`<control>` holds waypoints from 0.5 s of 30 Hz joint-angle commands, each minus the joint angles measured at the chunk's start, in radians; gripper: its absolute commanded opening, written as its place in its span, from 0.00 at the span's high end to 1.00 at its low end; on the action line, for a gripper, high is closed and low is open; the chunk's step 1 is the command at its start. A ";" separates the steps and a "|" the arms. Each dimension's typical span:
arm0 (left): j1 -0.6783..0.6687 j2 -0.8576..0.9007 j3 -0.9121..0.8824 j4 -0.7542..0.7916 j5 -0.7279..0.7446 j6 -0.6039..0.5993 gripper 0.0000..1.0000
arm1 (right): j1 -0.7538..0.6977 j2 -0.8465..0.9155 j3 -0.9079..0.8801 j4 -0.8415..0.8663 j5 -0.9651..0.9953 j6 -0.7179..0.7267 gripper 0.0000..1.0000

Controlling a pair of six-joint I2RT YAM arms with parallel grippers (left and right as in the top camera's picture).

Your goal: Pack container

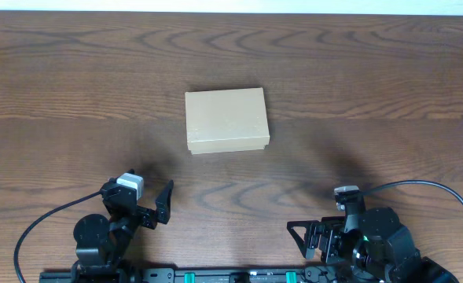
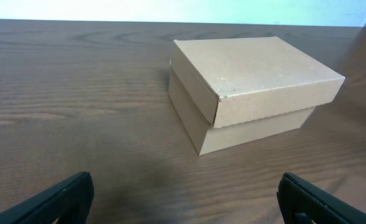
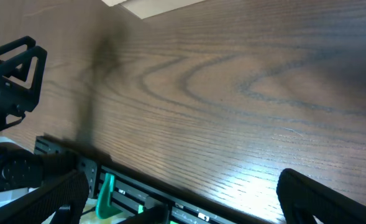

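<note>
Left gripper (image 2: 184, 201) and right gripper (image 3: 183, 200) both spread wide, holding nothing, at bottom of frame; small tan-brown rectangular cardboard box (image 1: 226, 119) sits closed at centre.

The overhead camera is looking straight down on the table (image 1: 372, 79), framing the container (image 1: 226, 119) mid-scene. The left wrist camera is facing that same container, low and close. The right wrist camera is tilting across the table toward the left arm (image 3: 12, 68), with the container's corner just entering at the top.
</note>
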 commanded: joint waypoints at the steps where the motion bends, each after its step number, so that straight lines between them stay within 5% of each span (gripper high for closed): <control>1: 0.002 -0.009 -0.021 0.000 0.019 0.000 0.05 | 0.008 -0.005 0.003 -0.001 0.012 -0.005 0.01; 7: 0.002 -0.009 -0.021 0.000 0.019 0.000 0.05 | 0.013 -0.016 -0.010 0.046 0.280 -0.081 0.01; 15: 0.002 -0.009 -0.021 0.000 0.019 0.000 0.05 | 0.020 -0.178 -0.192 0.273 0.371 -0.434 0.01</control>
